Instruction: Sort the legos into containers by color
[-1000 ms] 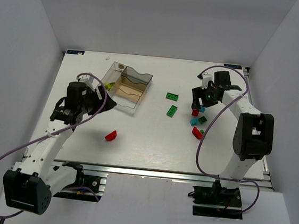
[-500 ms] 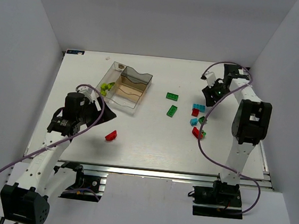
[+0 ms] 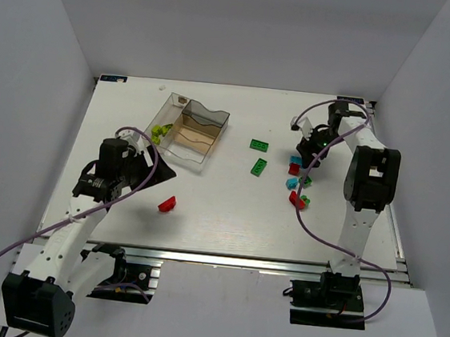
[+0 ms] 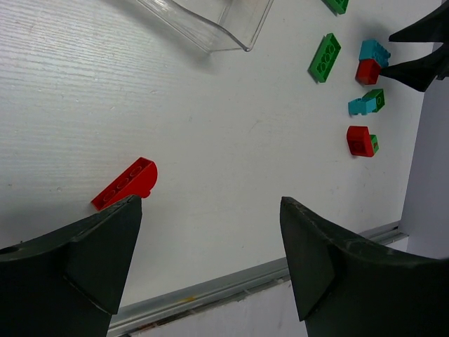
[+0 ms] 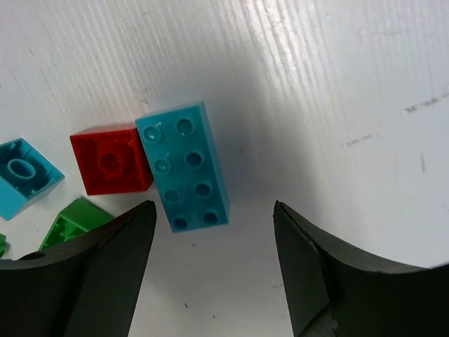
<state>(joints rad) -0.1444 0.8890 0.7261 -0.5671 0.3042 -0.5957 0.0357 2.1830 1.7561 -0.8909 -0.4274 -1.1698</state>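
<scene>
The left hand (image 4: pixel 210 210) is released, jaws spread above the surface (image 4: pixel 210 105), a red wedge (image 4: pixel 126 184) lying at lower left of its view; the right hand (image 5: pixel 214 210), likewise released, hangs over a blue lego (image 5: pixel 184 167) touching a red square (image 5: pixel 111 159); the tray (image 3: pixel 206 117), upper left in the top view, holds yellow-green legos (image 3: pixel 159 133).

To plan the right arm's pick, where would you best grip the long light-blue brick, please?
Probably from straight above, the right gripper closing on the short ends of the long light-blue brick: it lies flat, studs up, and a red brick touches one long side.
</scene>
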